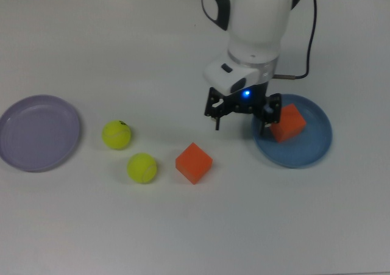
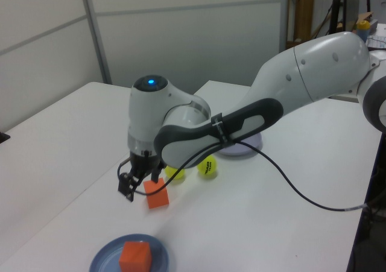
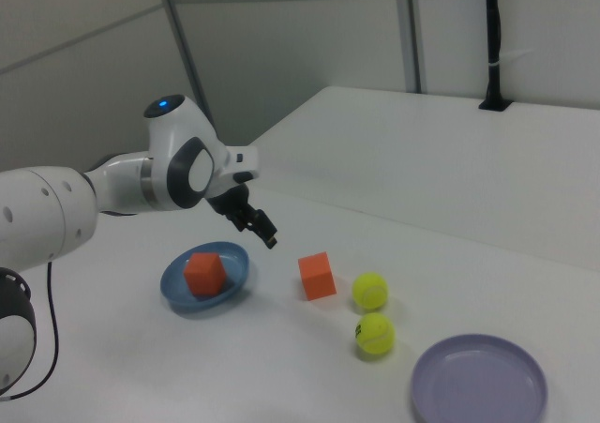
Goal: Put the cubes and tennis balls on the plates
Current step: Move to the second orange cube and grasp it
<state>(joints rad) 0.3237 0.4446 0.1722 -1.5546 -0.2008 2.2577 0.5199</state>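
One orange cube [image 1: 286, 122] rests on the blue plate [image 1: 304, 151] at the top view's right, free of the gripper. My gripper [image 1: 241, 123] hangs open and empty above the table, between that plate and the second orange cube [image 1: 194, 163], which lies on the bare table. Two yellow-green tennis balls [image 1: 116, 135] [image 1: 142, 167] lie further toward the top view's left. The lavender plate [image 1: 38, 132] at the far left holds nothing. In the right view the gripper [image 3: 258, 224] is above and to the left of the loose cube [image 3: 317, 276].
The white arm [image 1: 256, 25] reaches in from the top view's upper edge. In the left view it hides most of the lavender plate [image 2: 248, 146]. A dark cable [image 1: 308, 37] runs along the arm.
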